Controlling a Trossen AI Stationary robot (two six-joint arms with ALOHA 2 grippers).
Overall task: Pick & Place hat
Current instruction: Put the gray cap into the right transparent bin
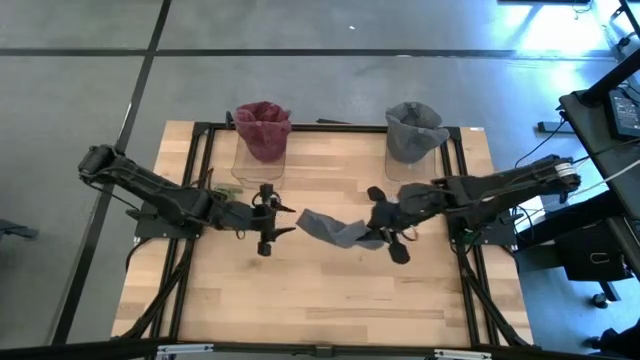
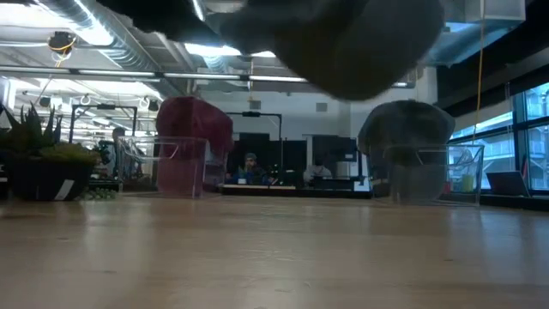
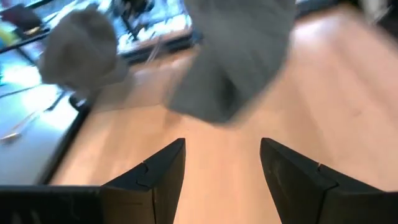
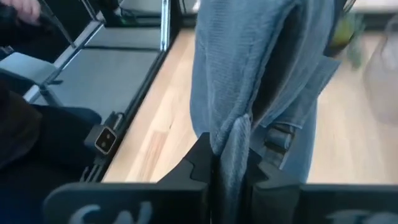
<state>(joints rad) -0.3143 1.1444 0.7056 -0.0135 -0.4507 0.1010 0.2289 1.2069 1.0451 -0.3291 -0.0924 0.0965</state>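
Note:
A grey knit hat (image 1: 333,229) hangs in the air over the middle of the table. It shows at the top of the low view (image 2: 343,43), clear of the tabletop. My right gripper (image 1: 376,233) is shut on the hat's right end. My left gripper (image 1: 268,219) is open and empty just left of the hat, its fingers (image 3: 163,168) pointing at the hat (image 3: 236,62) without touching it. My right gripper pinches a bunched fold of the hat's knit cloth (image 4: 231,140) between its two fingers, several layers thick. The fingers come slanting down from the table's right. The rest of the hat (image 4: 249,56) reaches out beyond the fingertips toward the left gripper, slack and clear of the table.
A red hat (image 1: 262,127) sits on a clear stand at the far left. Another grey hat (image 1: 412,128) sits on a clear stand at the far right. A small green plant (image 1: 225,190) lies by the left arm. Black frame rails (image 1: 200,170) run along the table's sides.

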